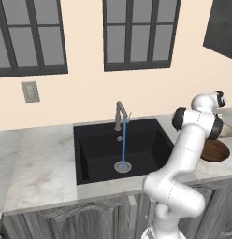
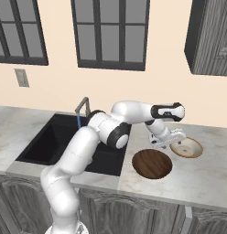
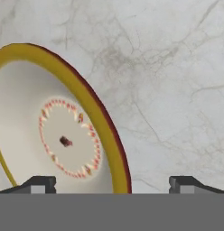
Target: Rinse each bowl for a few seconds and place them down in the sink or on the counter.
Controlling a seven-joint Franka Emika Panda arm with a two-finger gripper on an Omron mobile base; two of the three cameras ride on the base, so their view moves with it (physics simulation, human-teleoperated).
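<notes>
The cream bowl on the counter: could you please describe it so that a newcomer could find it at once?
Start at the black sink and move to the marble counter on its right, where two bowls sit side by side. The cream bowl is the one farther from the sink, under the open fingers. Its yellow rim and ring of red marks distinguish it from the dark brown bowl.

Dark-framed windows, wall outlet, dark upper cabinet

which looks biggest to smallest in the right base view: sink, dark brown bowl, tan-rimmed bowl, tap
1. sink
2. dark brown bowl
3. tan-rimmed bowl, slightly smaller, but farther and partly hidden by the gripper, so unsure
4. tap
</notes>
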